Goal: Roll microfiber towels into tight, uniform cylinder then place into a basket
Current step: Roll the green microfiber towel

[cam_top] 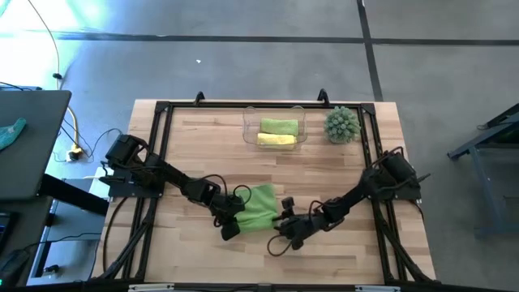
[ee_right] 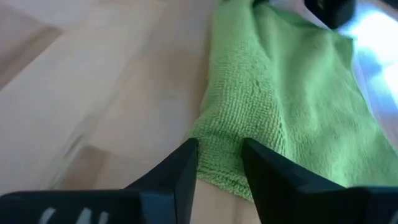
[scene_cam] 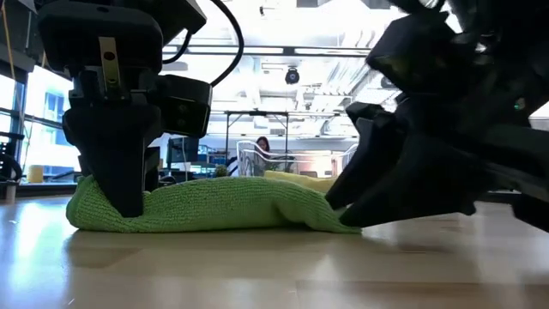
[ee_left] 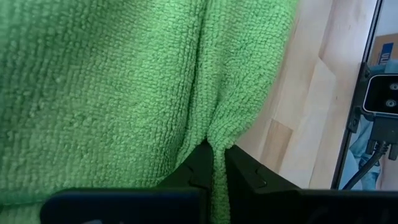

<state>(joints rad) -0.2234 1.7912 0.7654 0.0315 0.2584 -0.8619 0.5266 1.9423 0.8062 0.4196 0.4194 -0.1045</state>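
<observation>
Lime green microfiber towel point(cam_top: 258, 208) lies folded near the table's front edge, between my arms. My left gripper point(ee_left: 214, 163) is clamped on its edge to anchor it, while my right gripper point(ee_right: 219, 165) stands parted around the opposite edge, not gripping.

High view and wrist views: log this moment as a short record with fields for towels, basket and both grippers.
towel being worked: lime green towel, lying partly folded on the table
left gripper: shut on a pinch of that towel's edge
right gripper: fingers parted, at the towel's other side
basket: holds two rolled towels, green roll and yellow roll
spiky plant: beside the basket
</observation>
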